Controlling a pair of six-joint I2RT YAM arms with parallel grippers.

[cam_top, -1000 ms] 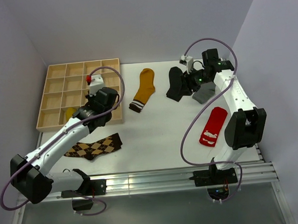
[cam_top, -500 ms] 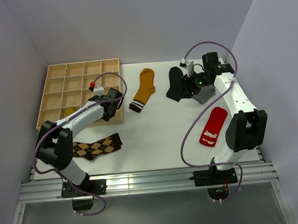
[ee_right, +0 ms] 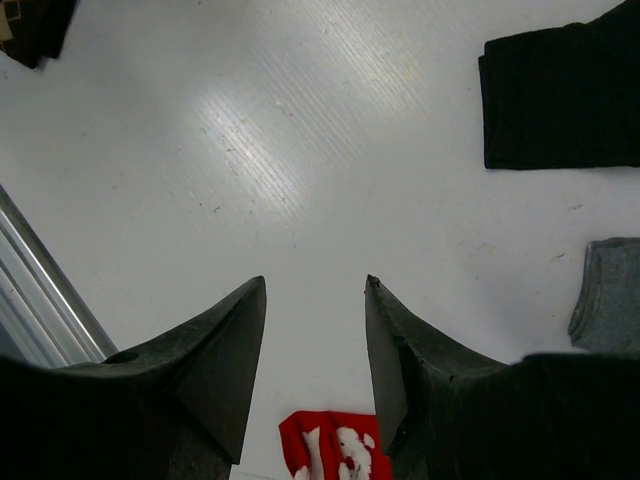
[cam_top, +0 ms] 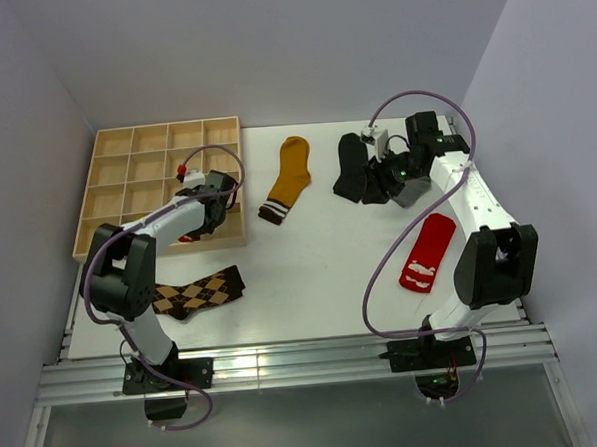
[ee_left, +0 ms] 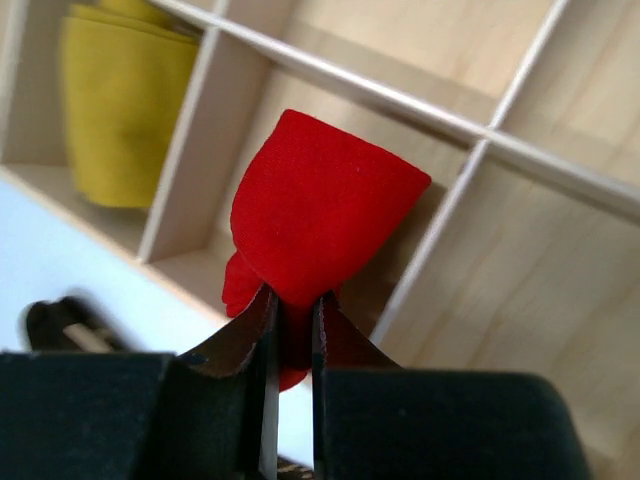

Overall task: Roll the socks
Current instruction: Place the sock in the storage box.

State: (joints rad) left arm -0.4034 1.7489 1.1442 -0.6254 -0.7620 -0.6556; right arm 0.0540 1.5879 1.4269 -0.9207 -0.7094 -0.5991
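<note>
White tabletop [cam_top: 311, 273] under grey walls, and socks lay scattered all over it! Far left, the wooden grid tray [cam_top: 168, 125] sat at the back corner. The left gripper [ee_left: 292, 300] hung right over the tray's near row, its fingers pinched narrow on a red bundle [ee_left: 320, 230]. That was a firm grip, with the fabric bulging out above the tips. The bundle hovered over the cell beside the one where a yellow bundle [ee_left: 125, 110] sat tucked in. Whether the red one touched the tray floor, I could not tell.

Over on the other side, the right gripper [ee_right: 315, 290] was poised above bare table, fingers spread well apart and holding nothing. A black sock [ee_right: 560, 100] lay flat just ahead of it, a grey sock [ee_right: 610, 290] peeked in at the edge, and a red printed sock [ee_right: 335, 445] showed below the fingers.

From above, a mustard sock [cam_top: 291, 174] stretched out flat mid-table. A brown argyle sock [cam_top: 197, 292] lay near the front edge, close to the left arm.
</note>
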